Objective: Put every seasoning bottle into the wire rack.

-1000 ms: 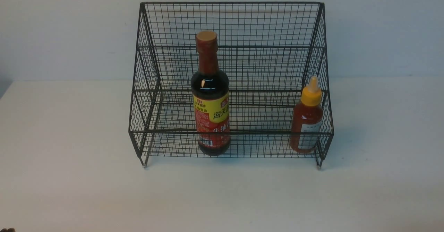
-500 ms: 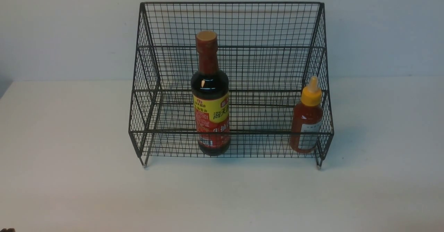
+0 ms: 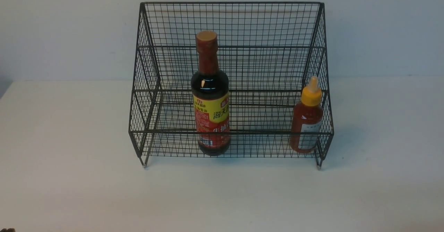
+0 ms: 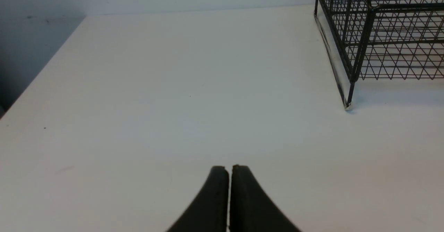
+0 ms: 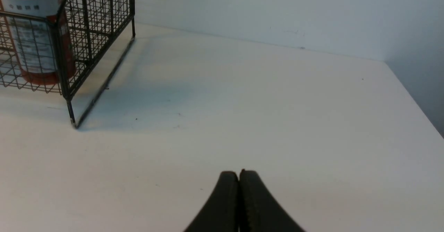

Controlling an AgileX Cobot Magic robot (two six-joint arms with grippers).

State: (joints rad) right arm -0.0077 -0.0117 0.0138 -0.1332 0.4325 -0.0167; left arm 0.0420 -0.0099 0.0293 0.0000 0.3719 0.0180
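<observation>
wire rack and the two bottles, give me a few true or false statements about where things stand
1. The soy-sauce bottle stands upright inside the wire rack. True.
2. The red squeeze bottle lies on its side on the table outside the rack. False: it stands upright in the rack's lowest tier, at the right end.
3. The two bottles touch each other. False: they stand well apart, with empty rack between them.
4. The left tool is shut and holds nothing. True.
5. The right tool grips the squeeze bottle. False: it is shut on nothing, over bare table beside the rack.
</observation>
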